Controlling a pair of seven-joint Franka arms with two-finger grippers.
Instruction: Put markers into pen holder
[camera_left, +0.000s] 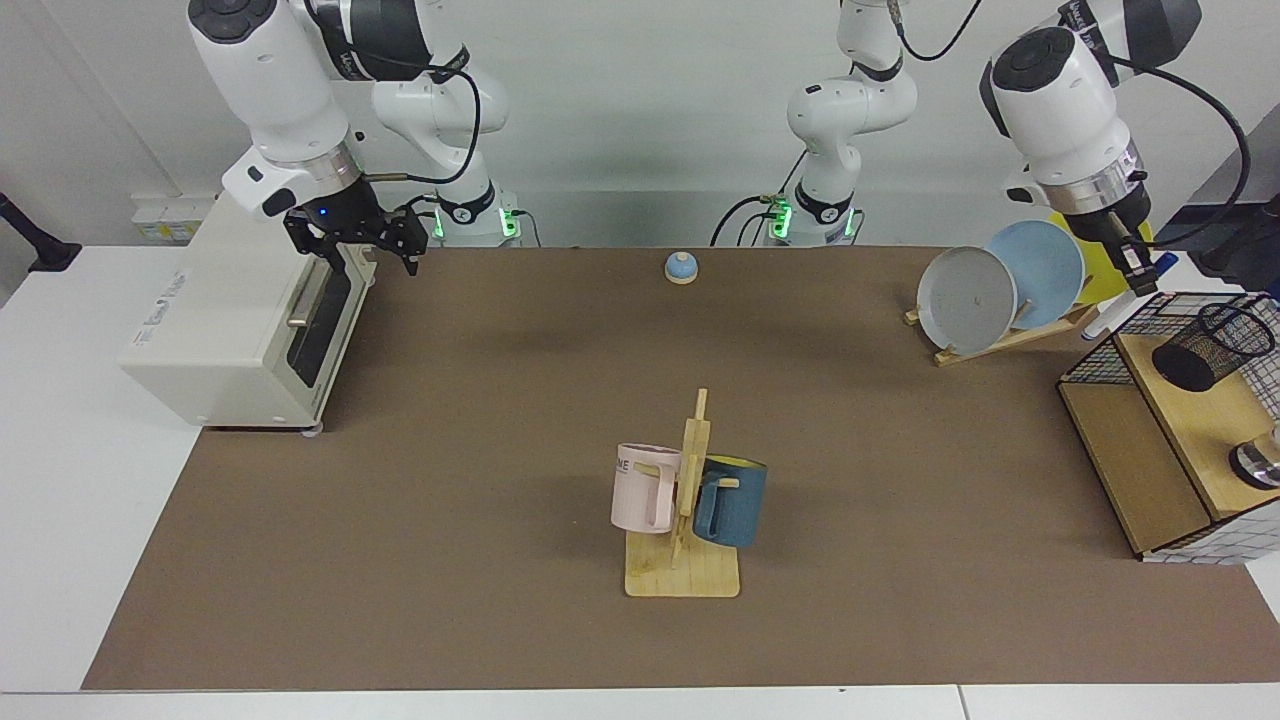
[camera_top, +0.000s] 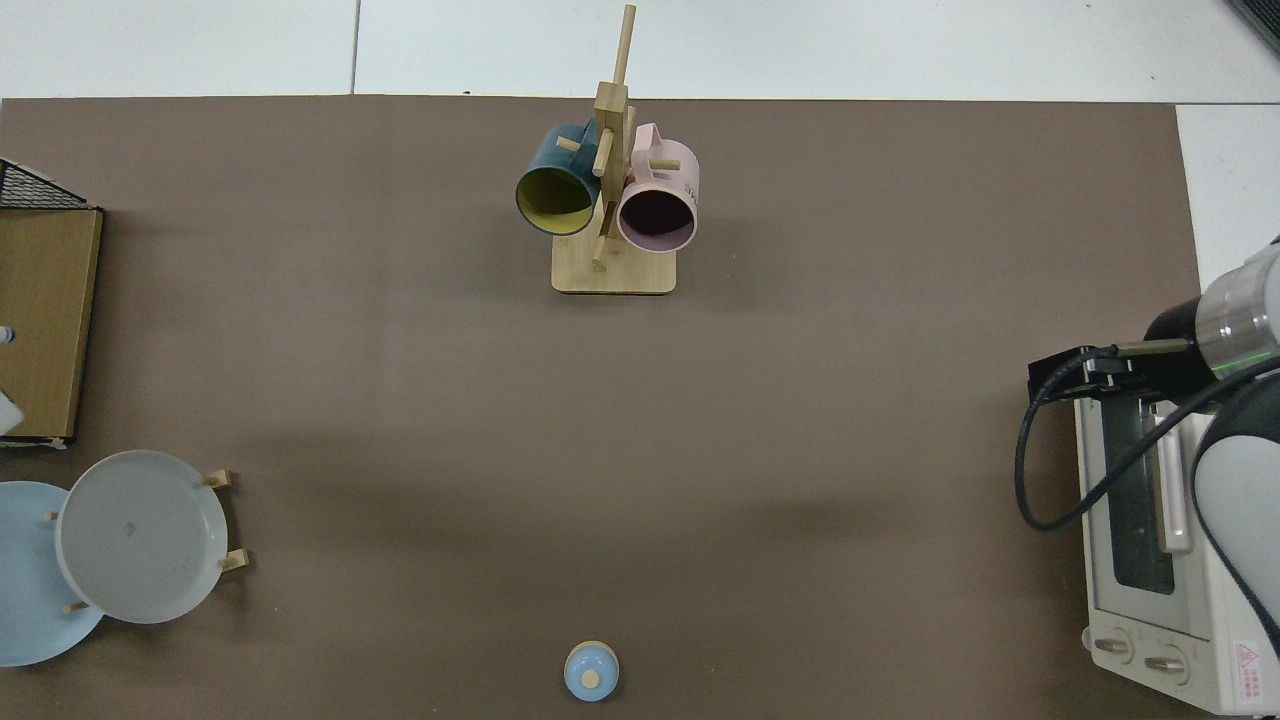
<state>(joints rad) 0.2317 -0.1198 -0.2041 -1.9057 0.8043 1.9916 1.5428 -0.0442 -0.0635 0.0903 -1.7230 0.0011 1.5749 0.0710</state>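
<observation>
At the table's end on the left arm's side, the left gripper (camera_left: 1137, 264) hangs high over the far corner of the wire basket (camera_left: 1088, 362). Jaws closed on the marker (camera_left: 1103, 320). It slants down from the jaws toward the plates (camera_left: 968, 298), with the free blue-tipped end low and just outside the basket's far corner. In the top view only its tip (camera_top: 4, 335) shows at the picture's edge.

The holder (camera_left: 1210, 346) sits inside the basket on the wooden shelf. It is nearer the camera than the jaws and clearly apart from the marker. It looks tilted, mouth up and away from the table's middle. Can't tell its true lean from this angle.

Step in hand, as I read it: carry to the holder, then insert.
- Lift first. The low end has to clear the basket's top wire.
- Swing the marker closer to the holder's axis before descending. Lead with the free end.
- Get the tip inside the rim before letting go. The mouth is small and mesh can snag.
- Release low or it bounces out.

The right gripper (camera_left: 356, 248) waits over the oven (camera_left: 210, 320) at the opposite far corner, jaws open.
</observation>
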